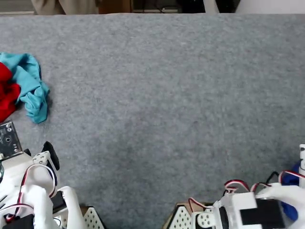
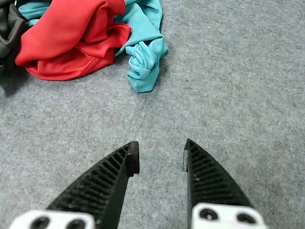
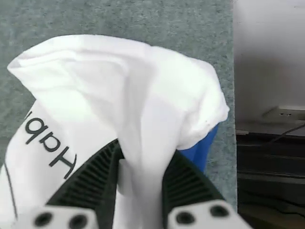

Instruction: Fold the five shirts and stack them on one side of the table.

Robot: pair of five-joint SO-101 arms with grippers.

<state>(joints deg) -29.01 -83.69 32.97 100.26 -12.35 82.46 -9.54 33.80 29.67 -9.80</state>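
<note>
Left end effector (image 2: 161, 155) released, jaws spread, hanging over bare grey counter (image 1: 167, 86), nothing in it. Ahead of it a crumpled pile at the counter's left edge: red shirt (image 2: 71, 38) touching the teal shirt (image 2: 145, 52), a dark shirt (image 2: 8, 28) just beside the red. Right end effector (image 3: 144, 150) grasping a fold of the white shirt (image 3: 119, 81), bunched near the counter's right edge. Blue shirt (image 3: 198, 152) peeks from under the white.

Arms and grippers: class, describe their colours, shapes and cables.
The left arm and right arm are white plastic with black motor blocks and red, white and black cables. The left gripper and right gripper have black, tapered, ridged fingers on white mounts.
</note>
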